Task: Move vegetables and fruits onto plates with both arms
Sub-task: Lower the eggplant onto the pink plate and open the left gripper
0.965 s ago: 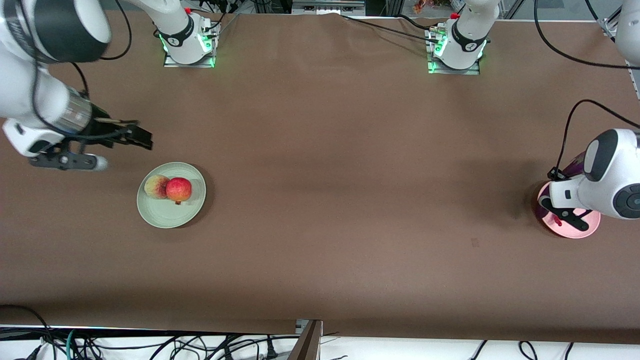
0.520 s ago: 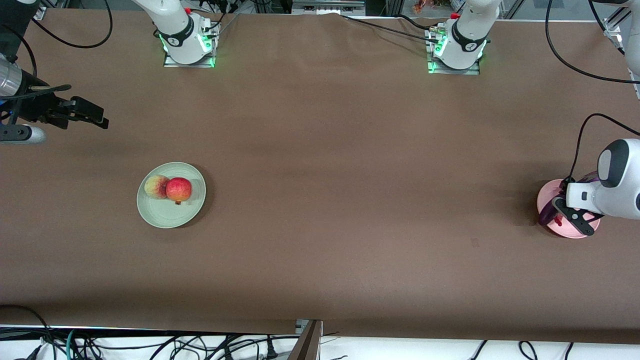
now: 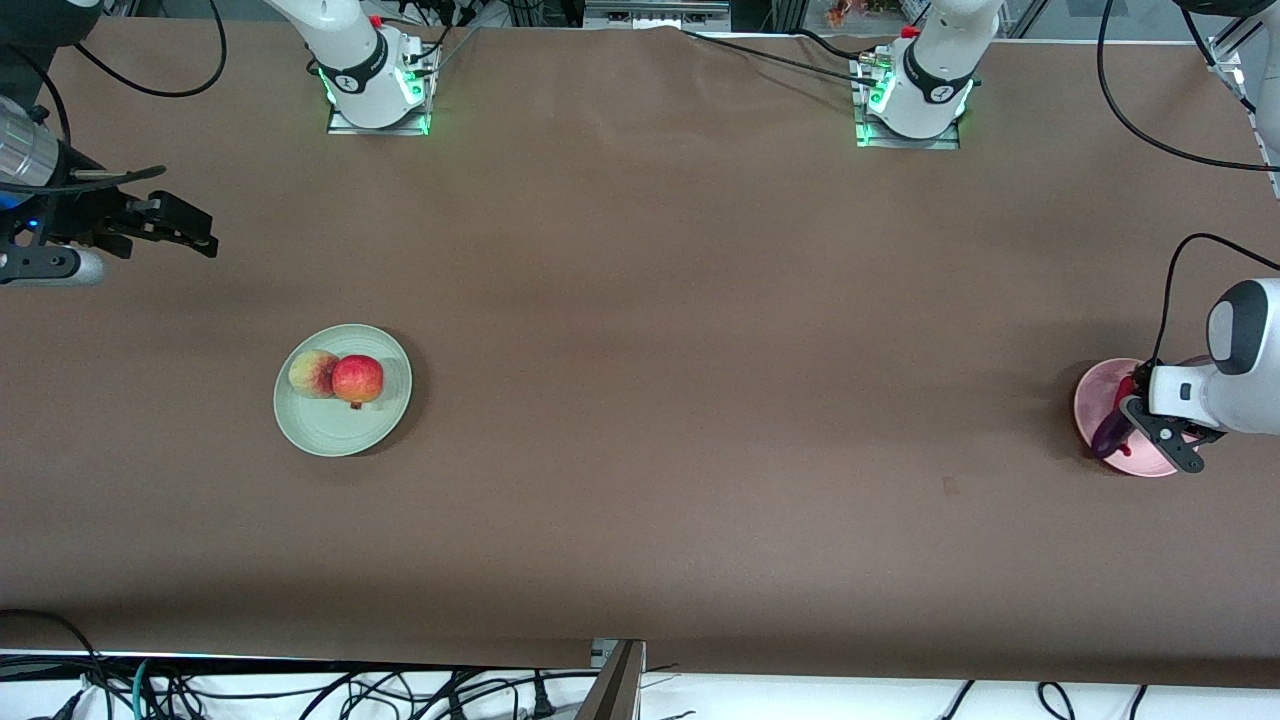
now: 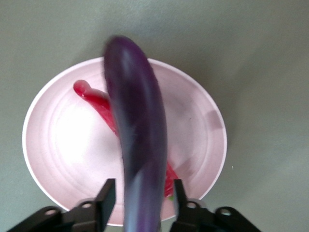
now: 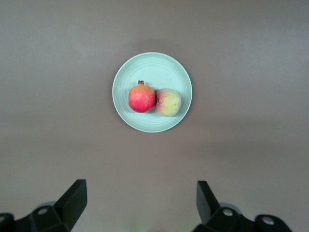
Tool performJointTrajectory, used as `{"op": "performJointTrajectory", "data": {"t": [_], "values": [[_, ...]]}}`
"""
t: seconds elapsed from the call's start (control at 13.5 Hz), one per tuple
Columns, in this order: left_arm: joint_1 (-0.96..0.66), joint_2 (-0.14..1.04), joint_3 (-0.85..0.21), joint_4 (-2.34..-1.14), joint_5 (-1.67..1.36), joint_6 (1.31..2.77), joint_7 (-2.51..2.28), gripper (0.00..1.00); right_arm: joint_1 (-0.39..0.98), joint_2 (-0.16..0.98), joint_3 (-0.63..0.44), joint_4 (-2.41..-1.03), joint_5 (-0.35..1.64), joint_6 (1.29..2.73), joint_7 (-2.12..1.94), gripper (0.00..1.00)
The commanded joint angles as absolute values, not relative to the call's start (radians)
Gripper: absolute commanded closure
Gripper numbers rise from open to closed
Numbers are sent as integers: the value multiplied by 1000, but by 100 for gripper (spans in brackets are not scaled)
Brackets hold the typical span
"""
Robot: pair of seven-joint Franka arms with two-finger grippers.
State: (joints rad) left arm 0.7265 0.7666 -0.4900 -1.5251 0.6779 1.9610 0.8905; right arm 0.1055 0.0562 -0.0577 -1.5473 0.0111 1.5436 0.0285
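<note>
L pincer (image 4: 143, 191) low over round pink plastic plate (image 4: 63, 145), at L arm's end of bench (image 3: 700, 350). Jaws apart, either side of long glossy purple eggplant (image 4: 137, 125), slim gaps showing. Eggplant lies across thin red chili pepper (image 4: 99, 101) on plate. R pincer (image 5: 140, 188) spread wide, empty, up over bare bench. Pale yellow-pink peach (image 3: 310, 373) + round red fruit (image 3: 357, 378) touching on round pale green plate (image 3: 335, 430), R arm's end.

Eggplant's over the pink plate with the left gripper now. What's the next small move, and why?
Probably finish opening the left gripper and lift it straight up. The eggplant lies across the chili pepper over the pink plate, with the fingers set slightly off its sides. Both fruits sit on the green plate; the right gripper waits open.
</note>
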Motion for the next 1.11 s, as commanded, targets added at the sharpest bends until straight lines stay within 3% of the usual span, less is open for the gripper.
{"op": "performJointTrajectory", "data": {"t": [0.0,0.52,1.04], "values": [[730,761,-499,-1503,646,1954,905,0,94,57,-51,-1489,-5,1525,15,0],[718,597,-551,-1500,425,1849,833,0,95,86,-51,-1483,-6,1539,34,0],[718,453,-836,-1500,411,1619,311,0,97,91,-51,-1483,-6,1539,34,0]]}}
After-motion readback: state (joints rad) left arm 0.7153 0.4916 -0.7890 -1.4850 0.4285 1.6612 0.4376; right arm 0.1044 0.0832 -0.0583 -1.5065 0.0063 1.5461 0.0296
